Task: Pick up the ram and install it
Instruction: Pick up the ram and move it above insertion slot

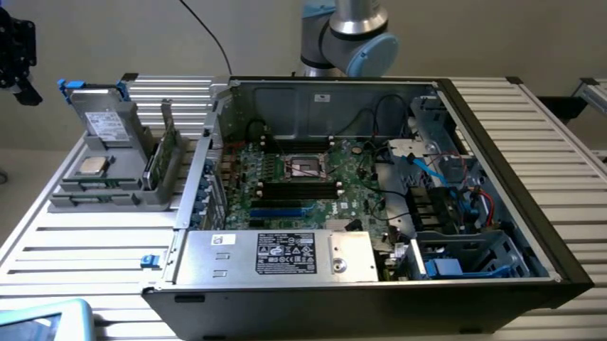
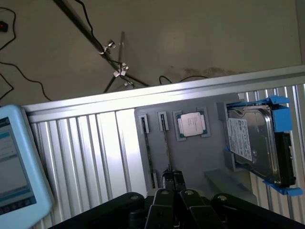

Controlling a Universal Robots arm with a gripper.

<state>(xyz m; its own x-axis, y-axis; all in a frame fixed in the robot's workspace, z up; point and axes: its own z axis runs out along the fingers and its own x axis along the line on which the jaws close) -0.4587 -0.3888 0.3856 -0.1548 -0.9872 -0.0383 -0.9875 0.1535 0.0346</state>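
Jaws pinched together, empty, above gray holder [image 2: 200, 157]. Ram [image 2: 167, 148] prob. edge-on in slot beside tips. I'd ctr over stick, widen jaws, grip flat faces squarely.

Far side of the scene, exterior view: the Universal Robots arm [image 1: 334, 32] is built of smooth, silver-grey tubular sections with a darker band where they join, and its rounded joint housing is closed by a pale blue circular cap [image 1: 377, 53]. In the wrist view, the end effector [image 2: 173, 175] is matte black throughout. Its two slim, square-edged fingers [image 2: 167, 180] are set on a cluster of rounded black linkage blocks [image 2: 190, 205] with a dull sheen.
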